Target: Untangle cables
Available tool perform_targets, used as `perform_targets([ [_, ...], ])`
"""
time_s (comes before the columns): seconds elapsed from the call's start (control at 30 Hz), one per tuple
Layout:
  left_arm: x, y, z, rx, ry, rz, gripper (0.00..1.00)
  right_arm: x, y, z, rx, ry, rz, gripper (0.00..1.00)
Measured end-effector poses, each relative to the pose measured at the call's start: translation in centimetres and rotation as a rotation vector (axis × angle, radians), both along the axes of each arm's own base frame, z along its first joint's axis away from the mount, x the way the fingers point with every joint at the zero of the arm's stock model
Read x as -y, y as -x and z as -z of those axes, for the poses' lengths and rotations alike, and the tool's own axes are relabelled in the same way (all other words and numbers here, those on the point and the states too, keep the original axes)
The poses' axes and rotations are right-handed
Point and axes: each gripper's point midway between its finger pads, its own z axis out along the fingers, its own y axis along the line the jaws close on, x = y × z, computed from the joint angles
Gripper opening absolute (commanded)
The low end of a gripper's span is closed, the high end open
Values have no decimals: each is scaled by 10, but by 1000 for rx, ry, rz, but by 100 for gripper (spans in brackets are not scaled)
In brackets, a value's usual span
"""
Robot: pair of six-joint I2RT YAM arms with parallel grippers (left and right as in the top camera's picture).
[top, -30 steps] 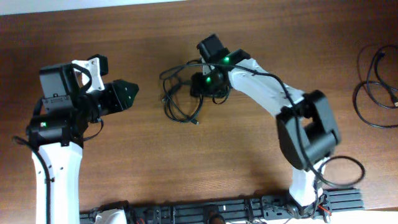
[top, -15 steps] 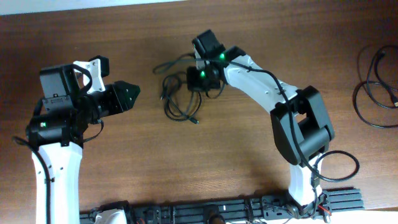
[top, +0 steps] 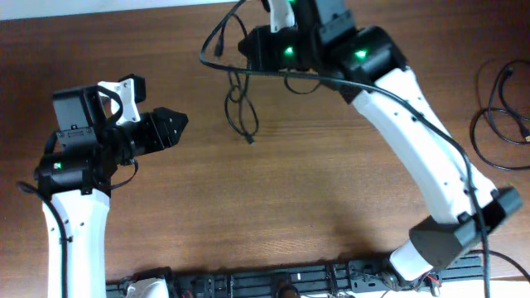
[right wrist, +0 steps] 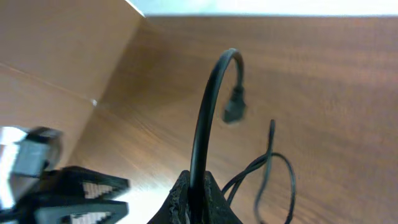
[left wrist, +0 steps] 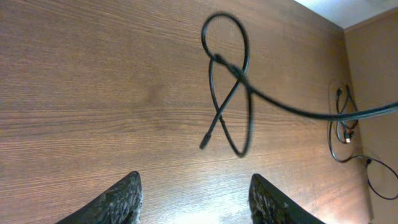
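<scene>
My right gripper [right wrist: 198, 186] is shut on a thin black cable [right wrist: 208, 106] and stands raised over the far middle of the table [top: 248, 48]. In the right wrist view the cable arcs up from the jaws to a small plug [right wrist: 233, 112]. Below it hangs a twisted loop [top: 229, 99], and the loose end [top: 249, 139] is near the wood. In the left wrist view the same loop [left wrist: 227, 81] shows, with a taut strand [left wrist: 311, 112] running right. My left gripper [left wrist: 196, 205] is open with nothing between its fingers, left of the loop [top: 175, 122] and apart from it.
More black cables [top: 503, 76] lie looped at the table's right edge, also seen far off in the left wrist view [left wrist: 341, 118]. The right arm [top: 414, 141] spans the table from the near rail to the far edge. The table's far edge [top: 124, 15] is close behind the held cable.
The right gripper closed on the cable and rose toward the far edge, drawing the tangled bundle out into one hanging loop. The left arm has stayed in place.
</scene>
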Motion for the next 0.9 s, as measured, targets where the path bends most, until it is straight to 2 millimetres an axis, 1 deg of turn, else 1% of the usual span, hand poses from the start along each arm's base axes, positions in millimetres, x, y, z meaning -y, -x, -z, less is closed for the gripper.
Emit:
perform_targets([
  [0.07, 5, 2, -3, 13, 15, 34, 59, 1, 1, -23, 52, -29, 1, 4],
  [0.23, 20, 7, -11, 56, 64, 139, 61, 3, 2, -56, 113, -78, 19, 4],
  [0.3, 25, 10, -14, 62, 86, 163, 59, 3, 3, -62, 123, -89, 21, 4],
  [0.37, 29, 11, -17, 64, 111, 179, 55, 3, 3, -63, 123, -90, 22, 4],
  [0.53, 33, 11, -22, 29, 183, 147, 55, 5, -1, -65, 116, -103, 56, 4],
  [0.63, 36, 7, -27, 30, 209, 128, 57, 3, -4, -72, 136, -127, 76, 4],
  [0.7, 45, 5, -28, 30, 210, 130, 58, -4, -4, -80, 157, -154, 76, 4],
  [0.8, 58, 4, -29, 42, 194, 148, 58, -16, 3, -83, 156, -172, 68, 4],
  [0.83, 62, 2, -32, 61, 188, 158, 57, -18, 5, -84, 153, -175, 68, 4],
  [0.9, 73, 0, -36, 94, 182, 183, 50, -24, 9, -83, 148, -177, 66, 4],
])
